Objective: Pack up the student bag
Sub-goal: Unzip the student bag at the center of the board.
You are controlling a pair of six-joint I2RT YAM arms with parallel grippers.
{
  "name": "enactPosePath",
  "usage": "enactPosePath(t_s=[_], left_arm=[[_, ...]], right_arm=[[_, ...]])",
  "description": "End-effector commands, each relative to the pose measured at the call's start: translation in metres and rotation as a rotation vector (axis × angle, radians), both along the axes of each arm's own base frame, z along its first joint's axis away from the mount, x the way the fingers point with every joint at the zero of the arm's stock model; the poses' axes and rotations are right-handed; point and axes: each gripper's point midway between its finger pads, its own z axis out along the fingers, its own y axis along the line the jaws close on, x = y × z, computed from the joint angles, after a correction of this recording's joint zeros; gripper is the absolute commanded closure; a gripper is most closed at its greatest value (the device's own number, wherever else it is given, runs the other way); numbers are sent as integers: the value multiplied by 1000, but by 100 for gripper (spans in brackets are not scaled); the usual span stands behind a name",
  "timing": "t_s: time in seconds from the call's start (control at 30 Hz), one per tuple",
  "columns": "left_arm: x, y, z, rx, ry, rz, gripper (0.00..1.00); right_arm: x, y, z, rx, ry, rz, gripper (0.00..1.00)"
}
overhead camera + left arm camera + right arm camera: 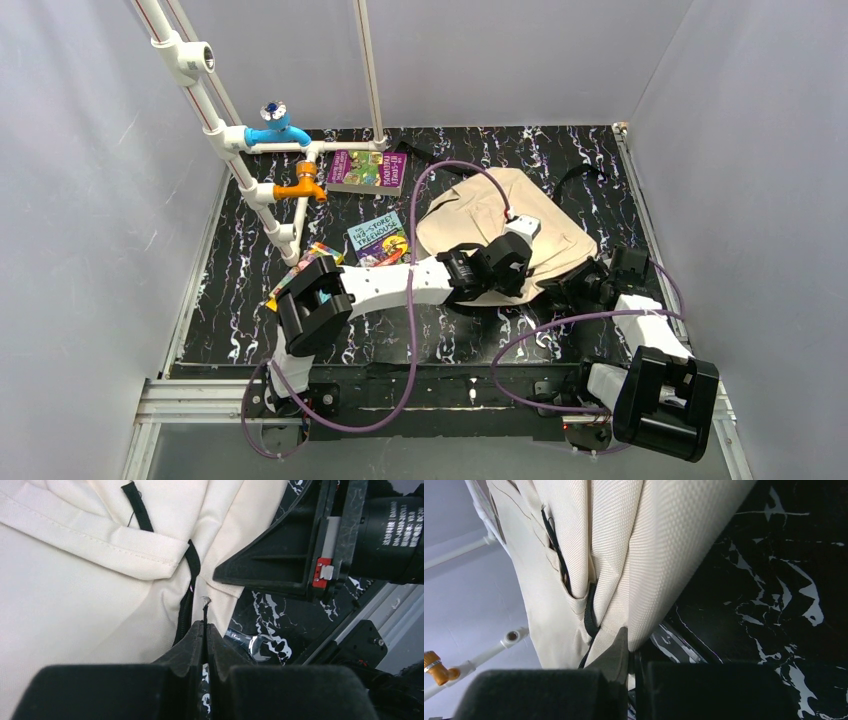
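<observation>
The soft, limp student bag would sag if lifted, so the left gripper pinches its black zipper pull, while the closed right gripper seems to nip a cloth fold.
</observation>
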Motion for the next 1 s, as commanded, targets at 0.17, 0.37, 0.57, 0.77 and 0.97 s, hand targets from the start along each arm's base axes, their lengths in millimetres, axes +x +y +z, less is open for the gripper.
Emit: enactPosePath(t_s=[0.17, 0.37, 0.57, 0.77, 0.97], left_arm=[[8, 82, 47, 10, -162, 155, 100], [16, 152, 37, 88, -196, 246, 100], [13, 144, 44, -34, -125, 159, 100], [10, 117, 57, -147, -64, 133, 100], [9, 111, 65, -180, -48, 129, 100]], right_arm=[[35, -54, -1, -121, -27, -181, 99], [54, -104, 3, -285, 7, -218, 99], [74, -79, 4, -512, 21, 102, 99], [56, -59, 76, -862, -74, 257, 45], [44, 3, 124, -808, -326, 458, 37]])
